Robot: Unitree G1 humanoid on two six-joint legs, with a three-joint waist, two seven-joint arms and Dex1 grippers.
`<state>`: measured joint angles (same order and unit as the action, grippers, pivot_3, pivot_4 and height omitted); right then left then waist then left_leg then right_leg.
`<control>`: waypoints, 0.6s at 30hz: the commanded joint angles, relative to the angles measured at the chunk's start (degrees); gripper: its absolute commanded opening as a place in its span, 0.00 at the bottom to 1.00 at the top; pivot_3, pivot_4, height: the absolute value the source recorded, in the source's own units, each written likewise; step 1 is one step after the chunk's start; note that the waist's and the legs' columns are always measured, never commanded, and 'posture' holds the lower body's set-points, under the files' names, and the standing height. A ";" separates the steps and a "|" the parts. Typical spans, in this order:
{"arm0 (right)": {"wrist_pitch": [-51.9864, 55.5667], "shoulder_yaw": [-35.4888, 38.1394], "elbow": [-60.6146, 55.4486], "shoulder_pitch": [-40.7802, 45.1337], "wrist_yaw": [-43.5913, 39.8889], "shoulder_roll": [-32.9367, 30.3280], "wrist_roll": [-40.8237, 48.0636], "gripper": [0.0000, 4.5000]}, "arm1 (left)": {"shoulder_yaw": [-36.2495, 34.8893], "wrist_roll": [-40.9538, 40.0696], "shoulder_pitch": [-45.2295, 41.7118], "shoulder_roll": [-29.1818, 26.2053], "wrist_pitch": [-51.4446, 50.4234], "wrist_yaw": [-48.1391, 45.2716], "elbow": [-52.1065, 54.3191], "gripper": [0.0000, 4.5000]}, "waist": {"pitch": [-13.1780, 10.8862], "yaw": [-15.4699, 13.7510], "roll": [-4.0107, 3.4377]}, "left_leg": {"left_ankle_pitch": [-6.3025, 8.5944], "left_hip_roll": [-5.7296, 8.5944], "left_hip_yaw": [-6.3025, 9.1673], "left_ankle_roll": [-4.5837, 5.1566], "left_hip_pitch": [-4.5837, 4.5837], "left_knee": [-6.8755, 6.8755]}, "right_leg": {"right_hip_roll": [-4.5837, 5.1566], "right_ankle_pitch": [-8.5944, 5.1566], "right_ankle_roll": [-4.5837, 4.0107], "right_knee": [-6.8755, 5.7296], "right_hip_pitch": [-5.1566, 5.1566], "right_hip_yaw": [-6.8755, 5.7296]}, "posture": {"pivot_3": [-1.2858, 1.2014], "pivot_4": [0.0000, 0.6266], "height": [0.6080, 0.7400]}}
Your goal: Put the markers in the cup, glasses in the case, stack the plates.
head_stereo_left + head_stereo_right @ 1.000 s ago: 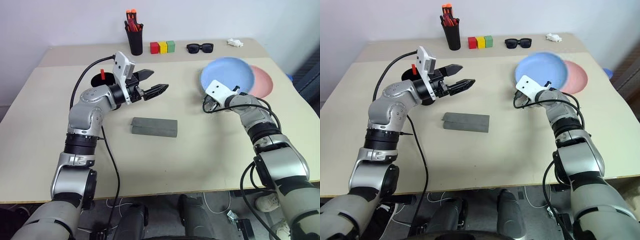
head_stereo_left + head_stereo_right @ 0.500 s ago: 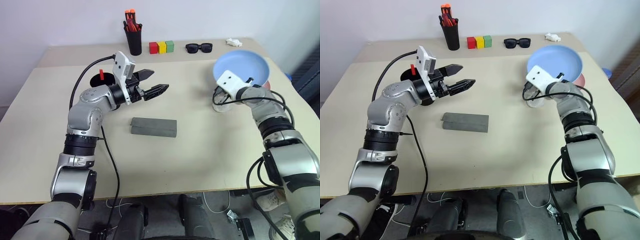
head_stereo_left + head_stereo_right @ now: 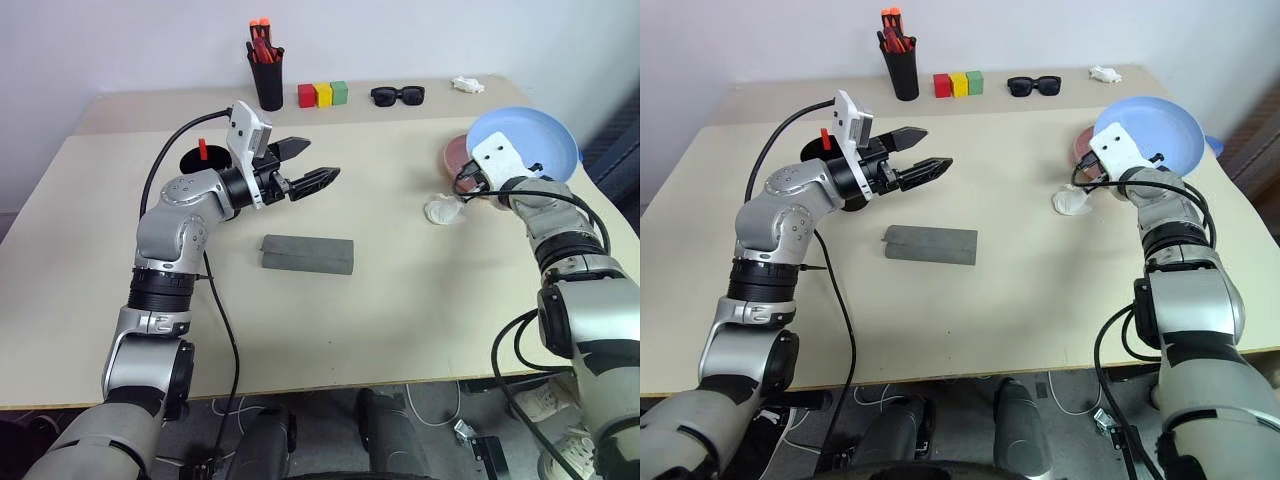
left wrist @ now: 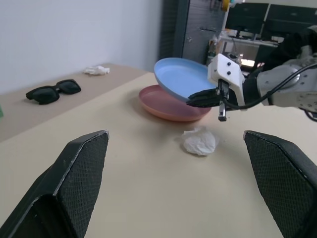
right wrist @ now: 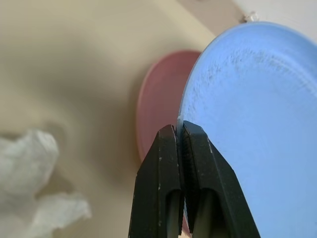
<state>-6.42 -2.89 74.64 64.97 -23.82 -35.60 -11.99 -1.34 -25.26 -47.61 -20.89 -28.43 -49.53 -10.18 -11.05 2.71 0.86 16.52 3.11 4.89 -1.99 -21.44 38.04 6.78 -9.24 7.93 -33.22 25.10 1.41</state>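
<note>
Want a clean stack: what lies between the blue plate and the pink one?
Nothing visible. The right gripper holds the blue plate by its rim, tilted above the pink plate. The crumpled tissue lies beside the pink plate, not on it.

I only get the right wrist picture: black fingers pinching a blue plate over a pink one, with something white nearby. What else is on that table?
Observer: A closed grey case lies mid-table, far from the blue plate.
Operator: Is the other arm busy?
Observer: No. The left gripper hangs above the table, fingers wide apart, holding nothing.
Operator: And that white thing?
Observer: A crumpled tissue, lying beside the pink plate.
Operator: Any markers about?
Observer: A red one stands in the black cup behind the left arm.
</note>
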 commanded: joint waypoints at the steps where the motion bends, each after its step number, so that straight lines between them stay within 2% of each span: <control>1: -2.27 1.79 -0.28 1.86 -1.30 0.26 1.61 0.14 | -1.24 -1.07 -0.07 -0.45 0.08 0.19 2.35 1.00 | 0.00 0.01 0.00 | 0.00 0.00 0.00 0.00 0.00 0.00 | 0.00 0.00 0.00 0.00 0.00 0.00 | 0.52 0.24 1.00; 2: -2.51 2.06 -0.33 1.91 -1.68 0.44 1.77 0.21 | -1.24 -1.17 -0.08 -0.45 0.06 0.24 2.34 1.00 | 0.00 0.00 0.00 | 0.00 0.00 0.00 0.00 0.00 0.00 | 0.00 0.00 0.00 0.00 0.00 0.00 | 0.52 0.24 1.00; 9: -3.31 1.75 -0.93 2.22 -1.92 0.05 1.16 0.97 | -1.18 -1.41 -0.04 -0.49 -0.27 0.46 2.55 1.00 | 0.00 -0.07 0.00 | 0.00 0.00 0.00 0.00 0.00 0.01 | 0.00 0.00 0.00 0.00 -0.01 0.00 | 0.52 0.24 1.00; 14: 0.84 9.58 -4.96 2.48 -10.66 1.20 11.24 0.97 | -1.34 -1.50 0.22 -0.59 -0.43 0.71 2.82 1.00 | 0.00 -0.06 0.00 | 0.00 0.00 0.00 0.00 0.00 0.01 | 0.00 0.00 0.00 -0.01 -0.01 0.00 | 0.52 0.24 1.00; 18: 8.70 11.96 -11.47 -1.15 -17.26 1.47 16.03 0.97 | -1.40 -1.56 0.22 -0.67 -0.31 0.62 2.58 1.00 | 0.00 0.01 0.00 | 0.00 -0.01 0.01 0.00 0.01 0.00 | -0.01 0.00 0.00 -0.02 -0.01 0.00 | 0.52 0.24 1.00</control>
<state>-1.47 7.71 68.32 64.80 -37.82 -34.07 1.14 -1.34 -25.75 -47.33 -21.03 -29.35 -48.64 -9.85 -11.05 2.72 0.86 16.52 3.10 4.90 -1.99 -21.43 38.04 6.77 -9.24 7.93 -33.26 25.09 1.41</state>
